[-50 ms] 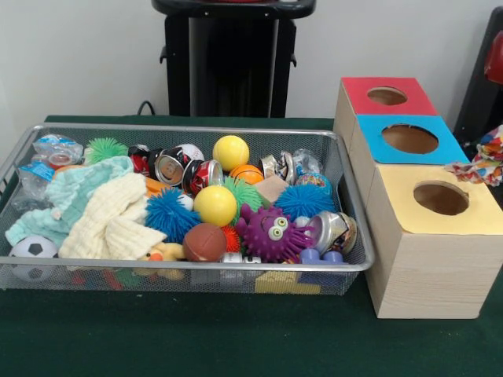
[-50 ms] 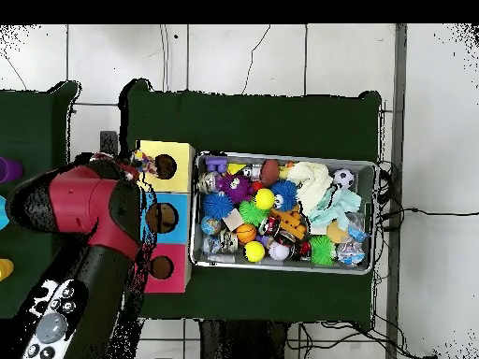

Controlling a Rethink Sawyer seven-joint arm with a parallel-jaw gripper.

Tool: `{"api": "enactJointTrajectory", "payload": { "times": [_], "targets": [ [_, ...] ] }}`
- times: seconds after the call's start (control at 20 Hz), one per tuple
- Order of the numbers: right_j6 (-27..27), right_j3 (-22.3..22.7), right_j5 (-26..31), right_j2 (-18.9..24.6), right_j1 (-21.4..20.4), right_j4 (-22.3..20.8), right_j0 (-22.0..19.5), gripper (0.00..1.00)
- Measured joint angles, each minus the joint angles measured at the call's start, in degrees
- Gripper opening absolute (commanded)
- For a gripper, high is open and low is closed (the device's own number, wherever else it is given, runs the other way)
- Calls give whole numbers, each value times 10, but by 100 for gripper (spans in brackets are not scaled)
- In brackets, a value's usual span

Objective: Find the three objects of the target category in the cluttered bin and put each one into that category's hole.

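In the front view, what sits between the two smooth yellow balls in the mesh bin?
A green spiky rubber ball lies between the far yellow ball and the near yellow ball, with a red-and-silver can just beside it.

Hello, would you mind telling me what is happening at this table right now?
A sorting run is set up, and a colourful cloth item is being handled. The mesh bin is crammed with balls, spiky toys, crushed cans and cloths. Beside it stands a wooden box with red, blue and yellow tops, each with a hole. The robot arm is drawn off to the side over the box; its gripper is near the yellow top.
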Motion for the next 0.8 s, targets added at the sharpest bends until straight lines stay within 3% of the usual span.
{"api": "enactJointTrajectory", "payload": {
  "times": [0.8],
  "targets": [
    [0, 1, -8, 6, -15, 0, -40, 0]
  ]
}}
